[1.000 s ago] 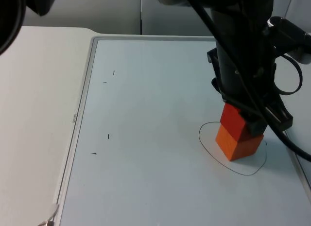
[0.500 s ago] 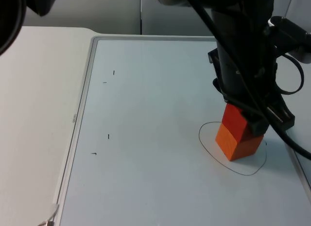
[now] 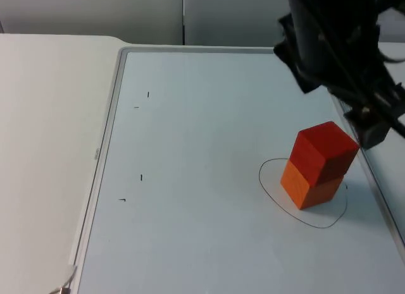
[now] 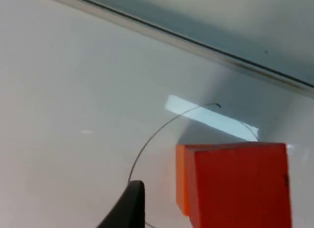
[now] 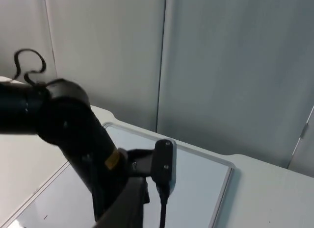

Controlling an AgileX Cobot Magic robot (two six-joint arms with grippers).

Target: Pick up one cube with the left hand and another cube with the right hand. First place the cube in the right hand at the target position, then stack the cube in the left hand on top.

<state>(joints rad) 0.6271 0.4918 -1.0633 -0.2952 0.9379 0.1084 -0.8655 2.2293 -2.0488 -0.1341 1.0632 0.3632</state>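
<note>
At the far left of the top view, the bare bench (image 3: pixel 44 117) is being shown, with a white board (image 3: pixel 190 243) lying on it. A few small black marks (image 3: pixel 140 177) are being seen on the board's left half. Further right, a thin drawn outline (image 3: pixel 269 193) is being shown, and an orange cube (image 3: pixel 307 188) is standing inside it. A red cube (image 3: pixel 324 152) is resting squarely on the orange one, so the task's stack is being seen at the target.

Just right of the stack and above it, the left tool (image 3: pixel 372 128) is being held clear of the red cube, at the end of the left arm (image 3: pixel 329 41). Nothing is being gripped by it; it is open.

In the left wrist view the red cube (image 4: pixel 238 186) is being seen from close by, with the outline (image 4: pixel 152 135) curving past it and the board's rim (image 4: pixel 196 44) beyond; the orange cube cannot be made out with certainty there.

In the right wrist view the right tool (image 5: pixel 128 203) is being held high, facing the grey partition wall (image 5: pixel 221 66), with the left arm (image 5: pixel 73 135) over the board (image 5: pixel 196 189). It is open, and the right arm is waiting.
</note>
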